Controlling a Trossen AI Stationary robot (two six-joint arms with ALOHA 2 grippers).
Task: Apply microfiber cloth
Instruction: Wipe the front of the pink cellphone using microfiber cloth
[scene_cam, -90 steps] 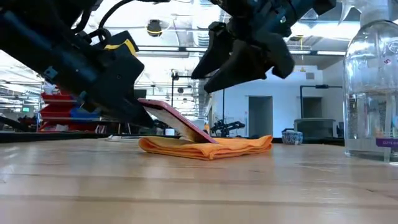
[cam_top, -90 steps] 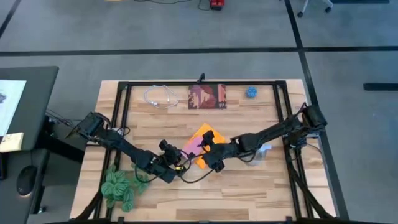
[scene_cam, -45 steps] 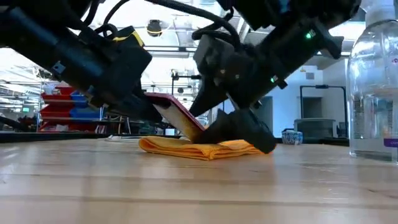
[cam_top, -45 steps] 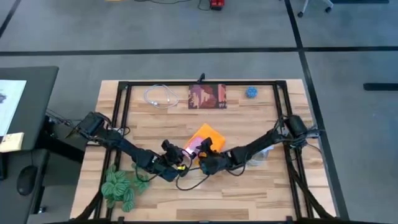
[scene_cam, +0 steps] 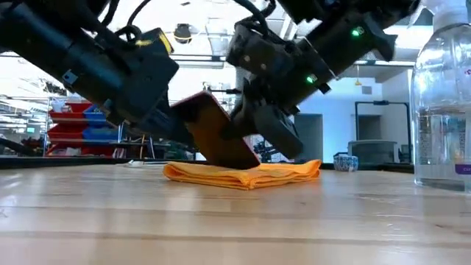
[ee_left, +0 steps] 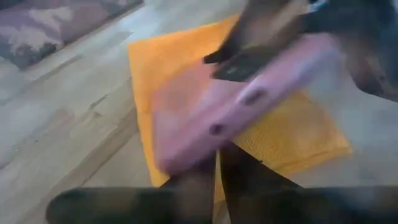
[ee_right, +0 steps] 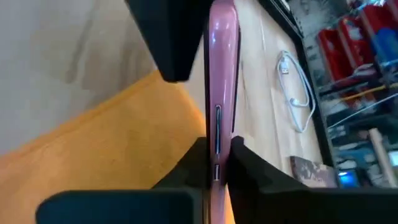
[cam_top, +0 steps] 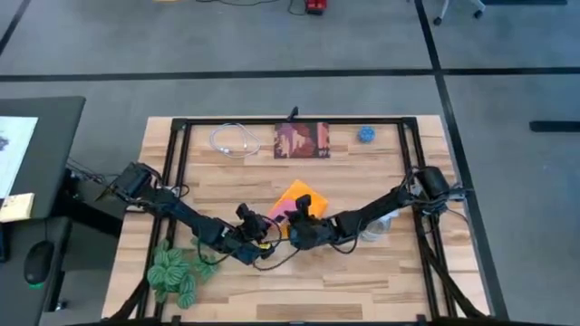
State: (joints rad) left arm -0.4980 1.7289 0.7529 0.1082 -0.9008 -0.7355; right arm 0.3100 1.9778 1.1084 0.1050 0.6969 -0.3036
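Observation:
The orange microfiber cloth (cam_top: 306,196) lies folded on the wooden table (scene_cam: 243,174). Over its near left corner a smartphone in a pink case (cam_top: 276,215) stands steeply tilted (scene_cam: 218,134). My left gripper (cam_top: 262,234) is shut on the phone from the left. My right gripper (cam_top: 294,221) is shut on it from the right. In the right wrist view the phone (ee_right: 222,74) shows edge-on, with the cloth (ee_right: 118,155) behind it. My left gripper pinches the phone's near end (ee_left: 186,158) between its two fingers, coming in low from the table's near left. The phone slants up out of the fingers over the cloth. My right gripper pinches the phone's long side with the buttons (ee_right: 217,144), one finger on each face, coming from the table's right. The phone is tilted; whether its lower corner (scene_cam: 247,162) rests on the cloth, I cannot tell.
A clear spray bottle (scene_cam: 441,96) stands right of the cloth, beside my right arm (cam_top: 373,226). A green plant (cam_top: 174,272) sits at the near left. Along the far edge lie a white cable (cam_top: 234,140), a dark red-brown printed square (cam_top: 302,141) and a small blue thing (cam_top: 365,134).
My right gripper has come down and toward the table's left to the phone and has shut on its side. The phone, which slanted with its lower end on the cloth, now stands steeper.

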